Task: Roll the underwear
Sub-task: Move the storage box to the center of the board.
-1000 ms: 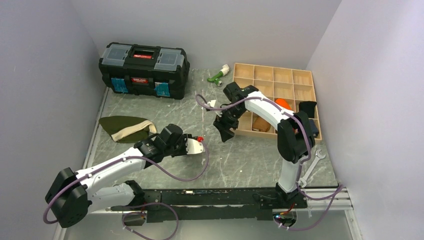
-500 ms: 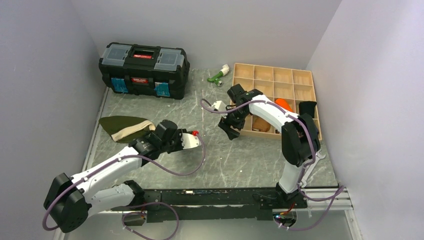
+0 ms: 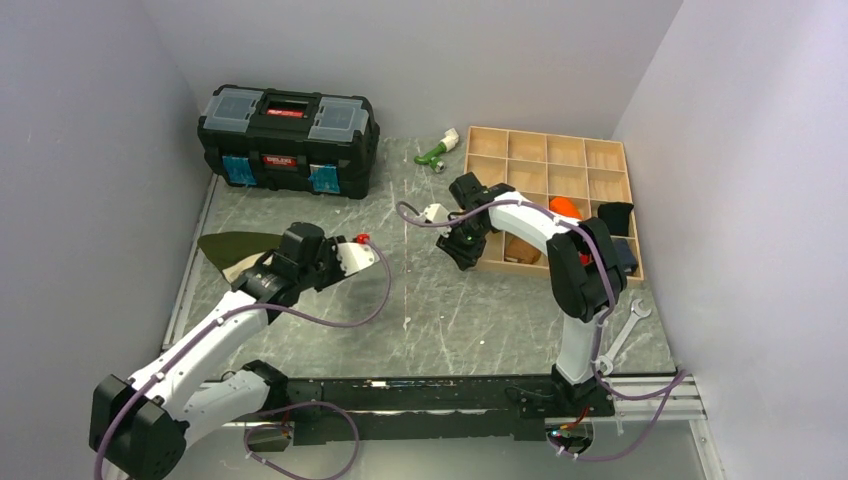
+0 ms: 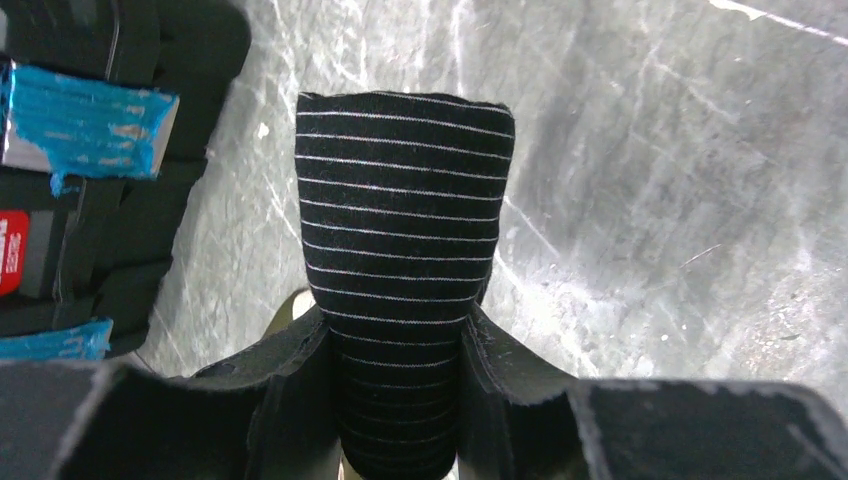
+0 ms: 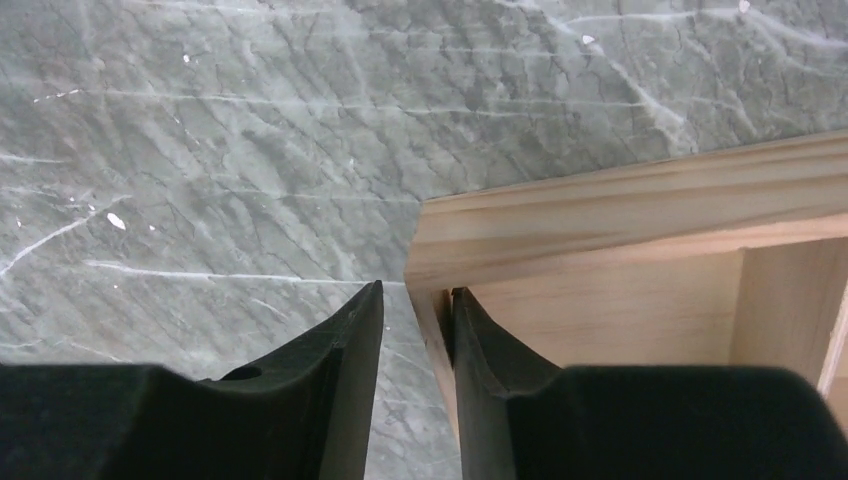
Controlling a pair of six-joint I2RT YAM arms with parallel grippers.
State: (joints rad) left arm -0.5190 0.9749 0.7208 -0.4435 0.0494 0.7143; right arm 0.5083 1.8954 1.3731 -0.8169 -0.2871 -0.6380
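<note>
The left pincer [image 4: 397, 320] is pinching the underwear [image 4: 405, 200], its two fingers pressing on either side of the cloth. The underwear is showing as a tight black roll with fine grey stripes, sticking out forward past the fingertips. Below it the grey marbled surface [image 4: 680, 180] is showing, though whether the roll is touching it is not clear. The black toolbox [image 4: 110, 210] with blue patches is sitting just to the left in the wrist view. From above, this pincer is hanging beside the olive green garment [image 3: 232, 246], which is lying near the left wall, with the toolbox standing well beyond at the back.

The right pincer [image 5: 418, 300] is straddling the corner wall of the wooden tray [image 5: 620, 205]; one finger is standing outside over the surface and the other inside a compartment. A sliver of surface is showing between the outer finger and the wood, so I cannot tell whether it is squeezing the wall. From above, an orange item [image 3: 565, 207] is lying in one compartment; a green and white object [image 3: 438, 151] is lying behind the tray's left corner; a wrench [image 3: 622, 336] is lying near the right arm's base.
</note>
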